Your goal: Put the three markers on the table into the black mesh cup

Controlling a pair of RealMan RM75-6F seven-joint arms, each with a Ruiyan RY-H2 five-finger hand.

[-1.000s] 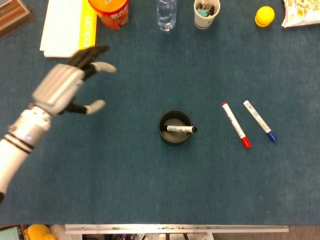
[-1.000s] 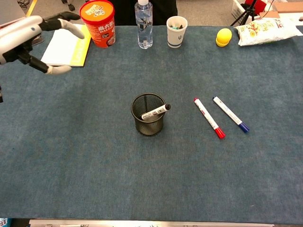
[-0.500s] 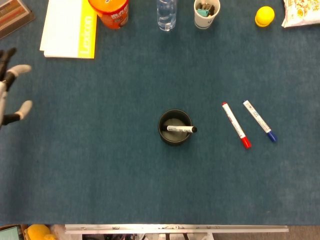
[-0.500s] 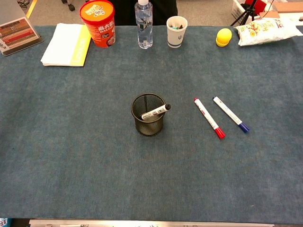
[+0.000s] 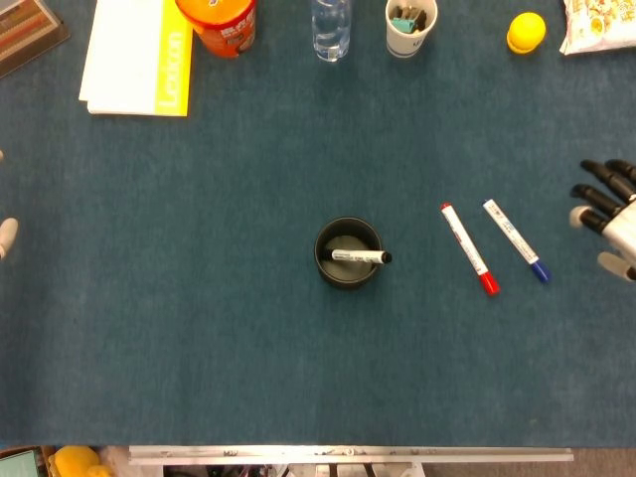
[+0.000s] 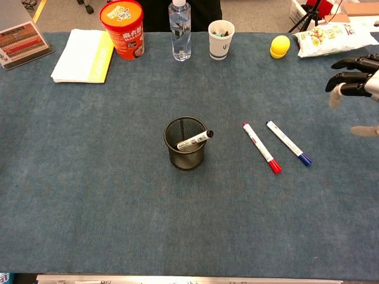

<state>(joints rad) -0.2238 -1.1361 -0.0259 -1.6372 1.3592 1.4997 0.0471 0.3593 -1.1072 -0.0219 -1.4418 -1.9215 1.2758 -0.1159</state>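
Black mesh cup point(image 6: 185, 144) mid-table, black marker point(image 6: 195, 139) already inside, leaning on rim with cap end poking out. Red marker point(image 6: 262, 148) and blue marker point(image 6: 288, 142) lie flat, near-parallel, right of cup, not touching. Right hand point(image 6: 355, 83) at right edge, fingers spread, holding nothing; bare cloth between it and blue marker. Left hand point(image 5: 6, 235): only a fingertip at left edge, state unclear.

An office-like desk: notepad point(image 6: 82, 55), mesh pen cup point(image 6: 185, 144), markers point(image 6: 261, 148), snacks point(image 6: 329, 39).
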